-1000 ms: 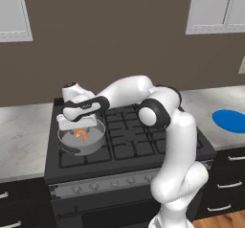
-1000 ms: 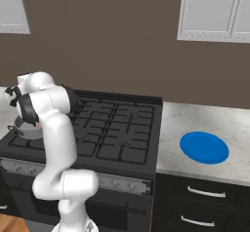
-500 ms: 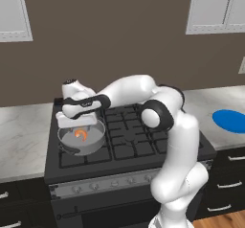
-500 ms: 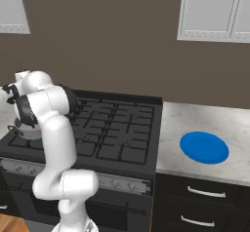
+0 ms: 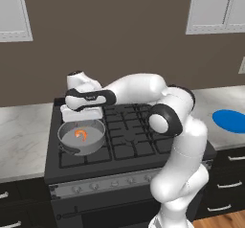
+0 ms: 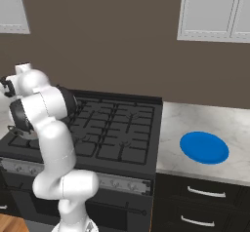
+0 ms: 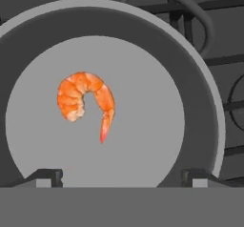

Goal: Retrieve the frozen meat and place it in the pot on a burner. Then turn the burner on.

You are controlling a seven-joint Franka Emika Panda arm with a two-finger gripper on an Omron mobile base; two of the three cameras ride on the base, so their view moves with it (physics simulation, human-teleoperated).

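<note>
The gripper (image 7: pixel 122 176) hangs above the pot (image 7: pixel 200 102), fingers (image 7: pixel 45 176) spread wide and holding nothing. Below them the curled orange shrimp (image 7: pixel 86 99) lies on the pot's smooth grey floor. From the left base view, the pot (image 5: pixel 64 138) sits on the front-left burner (image 5: pixel 72 157); the right base view shows a blue plate (image 6: pixel 204 147) on the marbled worktop (image 6: pixel 229 124).

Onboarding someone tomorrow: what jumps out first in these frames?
The orange frozen meat lies on the floor of the grey pot, which sits on the front-left burner of the black range. The white arm arcs across the stove with its gripper hovering above the pot, fingers apart and holding nothing. A bright blue plate sits on the marble counter to the right of the range.
</note>
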